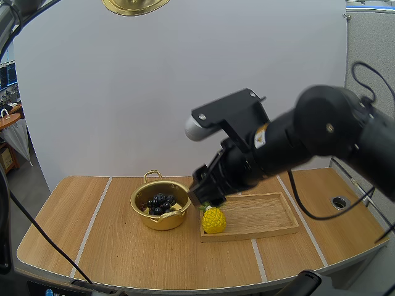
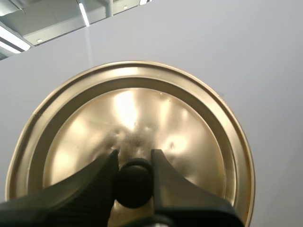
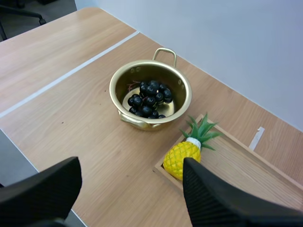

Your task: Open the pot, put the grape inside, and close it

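The gold pot (image 1: 162, 206) stands uncovered on the table, with a dark bunch of grapes (image 1: 160, 203) lying inside it. The right wrist view looks down on the same pot (image 3: 150, 95) and grapes (image 3: 149, 98). My right gripper (image 1: 203, 196) hovers just right of the pot, over the tray's left end; its fingers stand wide apart with nothing between them (image 3: 130, 189). My left gripper (image 2: 134, 182) is shut on the black knob (image 2: 133, 185) of the gold lid (image 2: 132, 137), held high in the air; the lid's edge (image 1: 136, 6) shows at the top of the high view.
A wooden tray (image 1: 259, 216) lies right of the pot. A yellow toy pineapple (image 1: 213, 219) sits at its left end, below my right gripper. A round hole (image 1: 339, 201) is set in the table at the far right.
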### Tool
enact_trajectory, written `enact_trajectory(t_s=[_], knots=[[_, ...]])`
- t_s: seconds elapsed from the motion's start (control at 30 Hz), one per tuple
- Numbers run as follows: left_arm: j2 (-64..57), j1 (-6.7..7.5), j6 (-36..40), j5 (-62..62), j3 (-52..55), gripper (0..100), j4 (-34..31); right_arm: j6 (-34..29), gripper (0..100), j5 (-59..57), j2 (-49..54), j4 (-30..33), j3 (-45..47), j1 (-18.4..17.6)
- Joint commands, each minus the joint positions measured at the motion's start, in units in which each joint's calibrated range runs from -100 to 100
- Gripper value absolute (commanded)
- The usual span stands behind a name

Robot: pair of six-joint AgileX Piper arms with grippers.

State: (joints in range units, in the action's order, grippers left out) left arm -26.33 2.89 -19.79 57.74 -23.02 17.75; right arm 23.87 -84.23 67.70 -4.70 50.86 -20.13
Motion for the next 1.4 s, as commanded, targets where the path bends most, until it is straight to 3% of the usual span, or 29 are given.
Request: enact_trajectory(t_s=[0.0, 0.43, 0.5, 0.63, 1.37], knots=[[-0.39, 0.11, 0.37, -2.77, -0.48, 0, 0.29, -0.58, 100, -2.17, 3.21, 0.94, 2.42, 0.07], [-0.39, 0.11, 0.37, -2.77, -0.48, 0, 0.29, -5.25, 98, -6.03, 10.38, 7.26, 9.26, 0.07], [-0.39, 0.11, 0.37, -2.77, -0.48, 0, 0.29, -5.25, 72, -6.4, 11.25, 6.61, 10.16, 0.07], [-0.39, 0.11, 0.37, -2.77, -0.48, 0, 0.29, -4.9, 0, -6.74, 13.28, 5.83, 11.48, 0.5], [-0.39, 0.11, 0.37, -2.77, -0.48, 0, 0.29, -4.53, 0, -2.72, 13.46, 4.7, 11.75, 0.73]])
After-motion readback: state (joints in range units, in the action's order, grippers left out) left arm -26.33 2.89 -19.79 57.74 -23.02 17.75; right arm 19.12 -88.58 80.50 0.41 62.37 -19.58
